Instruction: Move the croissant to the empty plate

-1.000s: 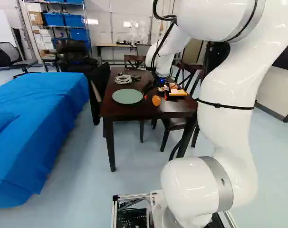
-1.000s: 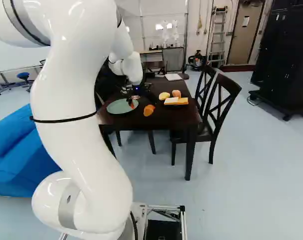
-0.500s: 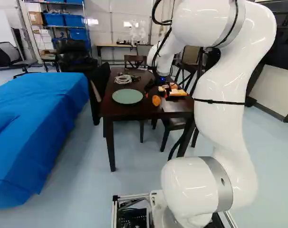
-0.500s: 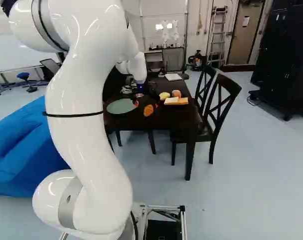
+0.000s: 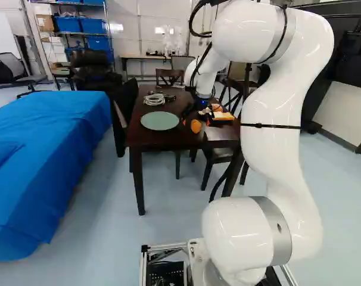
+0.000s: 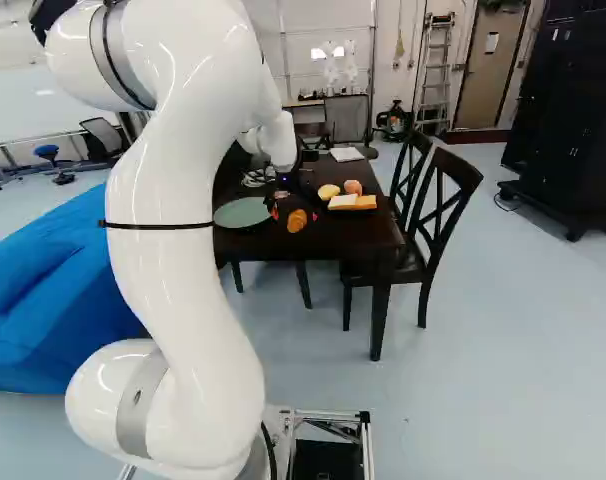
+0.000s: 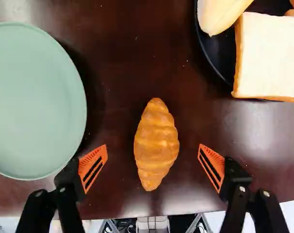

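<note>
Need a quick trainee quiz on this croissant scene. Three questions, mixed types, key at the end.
1. True or false: the croissant lies directly on the table, off the green plate.

2. Which of these lies on the black dish?
a) the coiled cable
b) the bread slice
c) the croissant

3. Fill in one word, "open" or "shut": the jaws stand ____, with the croissant between them but touched by neither.

Key: 1 true; 2 b; 3 open

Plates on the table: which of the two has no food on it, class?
The green plate, bare; the black plate holds bread and other food.
</note>
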`<state>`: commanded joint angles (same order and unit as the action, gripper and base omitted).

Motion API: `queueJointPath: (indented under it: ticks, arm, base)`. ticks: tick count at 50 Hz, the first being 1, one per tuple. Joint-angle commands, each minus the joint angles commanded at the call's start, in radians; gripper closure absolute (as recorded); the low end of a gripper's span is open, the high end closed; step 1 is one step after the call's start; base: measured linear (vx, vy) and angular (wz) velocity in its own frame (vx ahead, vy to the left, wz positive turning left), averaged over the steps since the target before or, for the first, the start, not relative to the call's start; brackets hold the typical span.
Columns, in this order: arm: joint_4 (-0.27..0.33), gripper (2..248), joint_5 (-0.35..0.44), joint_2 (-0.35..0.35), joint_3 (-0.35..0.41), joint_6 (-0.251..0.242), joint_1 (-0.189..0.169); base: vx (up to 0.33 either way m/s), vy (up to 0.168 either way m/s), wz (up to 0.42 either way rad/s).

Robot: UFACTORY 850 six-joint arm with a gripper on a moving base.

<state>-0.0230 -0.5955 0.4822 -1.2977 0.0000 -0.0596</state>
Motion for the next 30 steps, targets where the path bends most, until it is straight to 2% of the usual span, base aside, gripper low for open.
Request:
queueJointPath:
  ticks: [25, 26, 30]
  arm:
    - [0.000, 3, -0.012, 0.000, 0.000, 0.000, 0.000]
    - [0.000, 11, -0.012, 0.000, 0.000, 0.000, 0.000]
    - [0.000, 11, -0.012, 0.000, 0.000, 0.000, 0.000]
  base:
    - [0.000, 0.000, 0.000]
    - [0.000, 0.000, 0.000]
    - [0.000, 0.000, 0.000]
